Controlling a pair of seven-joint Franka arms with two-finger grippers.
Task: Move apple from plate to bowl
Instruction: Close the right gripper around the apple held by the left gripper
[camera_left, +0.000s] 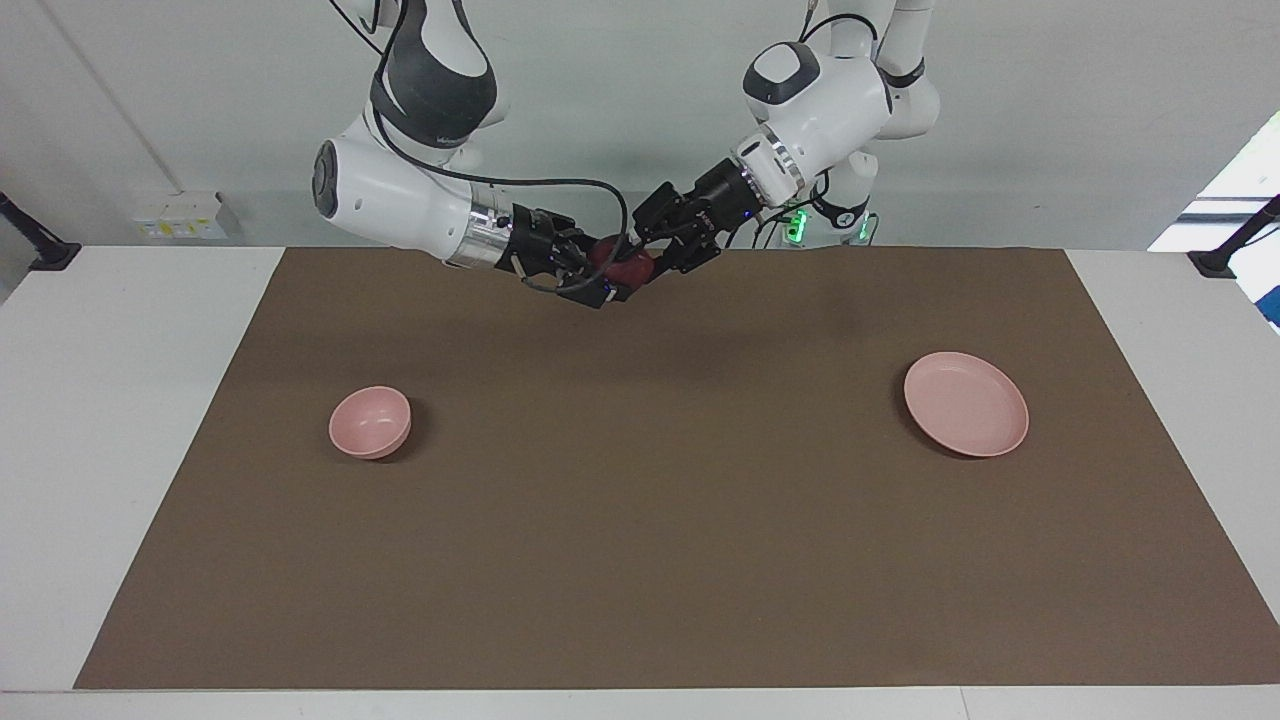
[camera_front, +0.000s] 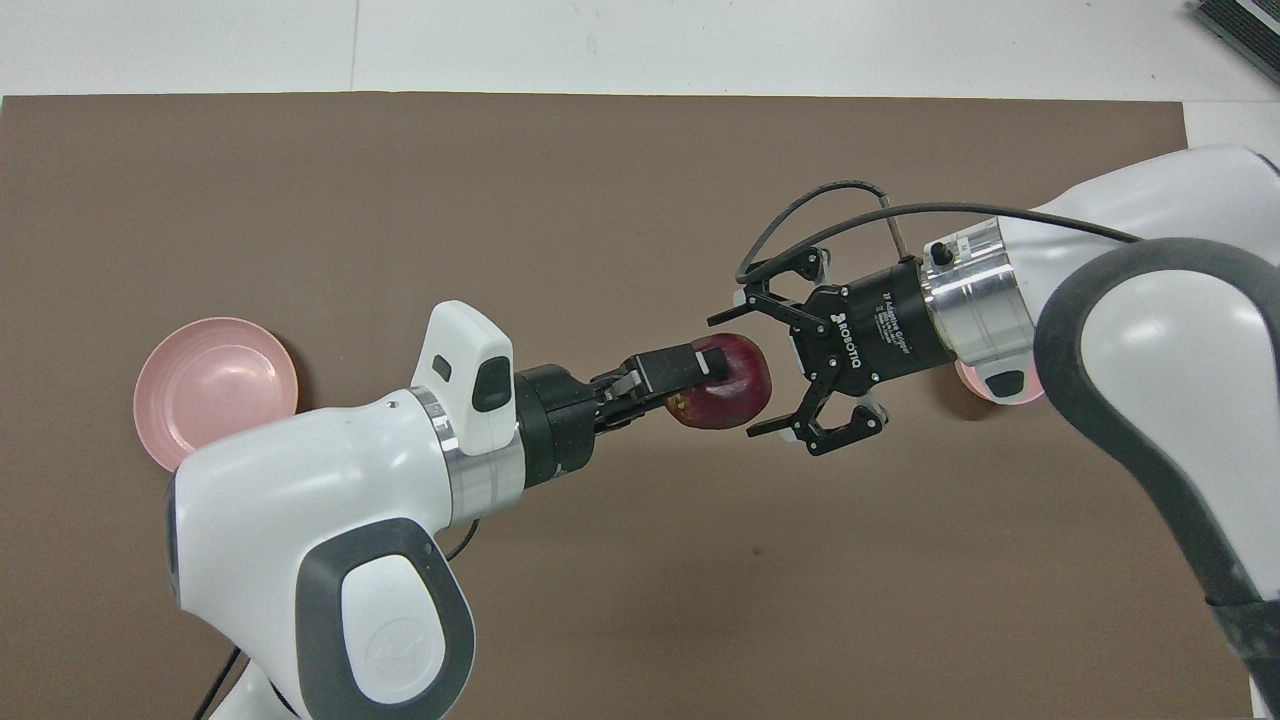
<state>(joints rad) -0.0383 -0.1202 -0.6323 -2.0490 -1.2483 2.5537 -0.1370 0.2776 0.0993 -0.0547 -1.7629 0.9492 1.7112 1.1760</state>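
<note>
The dark red apple (camera_left: 622, 266) (camera_front: 732, 390) is held in the air over the middle of the brown mat, between the two grippers. My left gripper (camera_left: 652, 252) (camera_front: 704, 384) is shut on the apple, with one black finger (camera_front: 692, 362) across its top. My right gripper (camera_left: 603, 282) (camera_front: 742, 376) is open, and its spread fingers (camera_front: 772, 428) straddle the apple's other end. The pale pink plate (camera_left: 965, 403) (camera_front: 205, 385) lies empty toward the left arm's end. The small pink bowl (camera_left: 370, 422) stands empty toward the right arm's end; in the overhead view the right arm hides most of it (camera_front: 1000, 385).
The brown mat (camera_left: 640, 520) (camera_front: 560, 200) covers most of the white table. A black cable (camera_front: 830, 200) loops over the right gripper's wrist. Nothing else stands on the mat.
</note>
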